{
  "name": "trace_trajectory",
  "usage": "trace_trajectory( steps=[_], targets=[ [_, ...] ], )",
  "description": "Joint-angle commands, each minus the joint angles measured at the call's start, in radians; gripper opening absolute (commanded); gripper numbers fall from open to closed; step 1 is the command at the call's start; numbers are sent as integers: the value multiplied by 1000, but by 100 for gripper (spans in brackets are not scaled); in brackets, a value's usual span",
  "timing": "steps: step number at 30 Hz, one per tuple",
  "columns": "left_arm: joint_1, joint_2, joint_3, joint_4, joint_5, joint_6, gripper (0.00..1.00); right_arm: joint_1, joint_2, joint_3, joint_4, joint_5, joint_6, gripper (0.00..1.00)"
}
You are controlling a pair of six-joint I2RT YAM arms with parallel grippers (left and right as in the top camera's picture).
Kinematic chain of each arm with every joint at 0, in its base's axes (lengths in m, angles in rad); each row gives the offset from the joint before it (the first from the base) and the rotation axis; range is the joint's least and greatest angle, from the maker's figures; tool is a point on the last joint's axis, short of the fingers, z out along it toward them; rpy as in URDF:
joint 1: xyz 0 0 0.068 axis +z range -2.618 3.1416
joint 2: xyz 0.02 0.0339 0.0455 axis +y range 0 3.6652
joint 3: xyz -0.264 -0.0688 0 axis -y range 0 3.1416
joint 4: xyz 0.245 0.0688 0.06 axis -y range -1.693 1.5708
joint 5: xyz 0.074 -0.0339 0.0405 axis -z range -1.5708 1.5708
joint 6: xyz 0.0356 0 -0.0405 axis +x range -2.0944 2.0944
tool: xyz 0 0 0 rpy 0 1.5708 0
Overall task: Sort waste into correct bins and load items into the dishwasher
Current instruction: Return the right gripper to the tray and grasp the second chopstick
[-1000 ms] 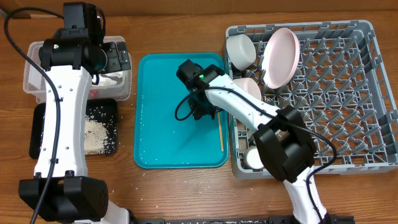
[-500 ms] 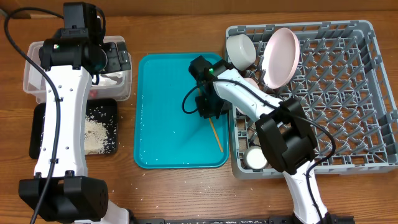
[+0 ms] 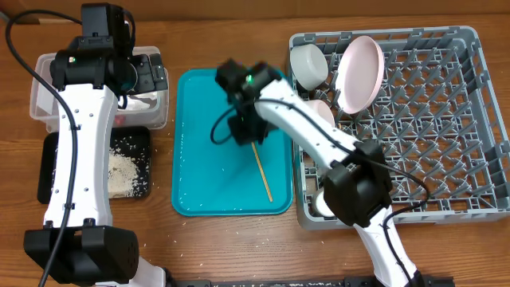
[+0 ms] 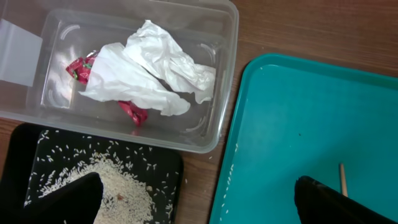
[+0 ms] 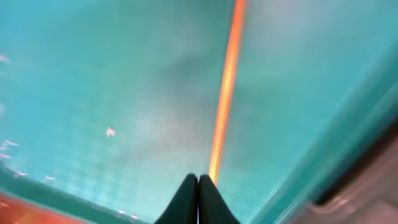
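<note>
Where the table lies nearest the arm bases, the black tray (image 4: 25, 155) sits at the left with a heap of rice crumbs (image 4: 118, 183) in it. Just beyond, on the teal tray (image 3: 199, 159), one wooden chopstick (image 3: 263, 174) slants from its near end to beneath the right gripper (image 5: 199, 182). The gripper's fingers (image 5: 186, 199) are pressed together above the stick, low over the tray's middle. A few white crumbs dot the teal surface.

Farther back on the left, the left gripper (image 4: 199, 199) hangs above the gap between the clear tub (image 4: 217, 74) and the teal tray. Its fingers (image 4: 68, 202) are spread wide and hold nothing. Inside the tub lies the crumpled napkin (image 4: 149, 74) with red scraps (image 4: 78, 67) beside and under it.

On the right, the grey rack (image 3: 430, 119) holds a white bowl (image 3: 309, 65) in its far left corner. Just beside the bowl, the pink plate (image 3: 358, 73) stands on edge.
</note>
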Motion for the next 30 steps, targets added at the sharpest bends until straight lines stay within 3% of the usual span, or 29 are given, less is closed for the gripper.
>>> trace_trajectory(
  steps=[1, 3, 7, 16, 26, 30],
  targets=[
    [-7, 8, 20, 3, -9, 14, 100, -22, -23, 315, -105, 118, -3, 4],
    [-7, 8, 20, 3, -9, 14, 100, -35, -23, 412, -146, 148, -3, 6],
    [-7, 8, 20, 3, -9, 14, 100, -61, -18, 400, -154, 178, -66, 39],
    [-7, 8, 20, 3, -9, 14, 100, -26, -7, 43, 27, 148, -109, 61],
    [-7, 8, 20, 3, -9, 14, 100, -9, -7, -233, 259, 39, -116, 63],
    [-7, 8, 20, 3, -9, 14, 100, -9, -7, -321, 325, 11, -116, 56]
  ],
)
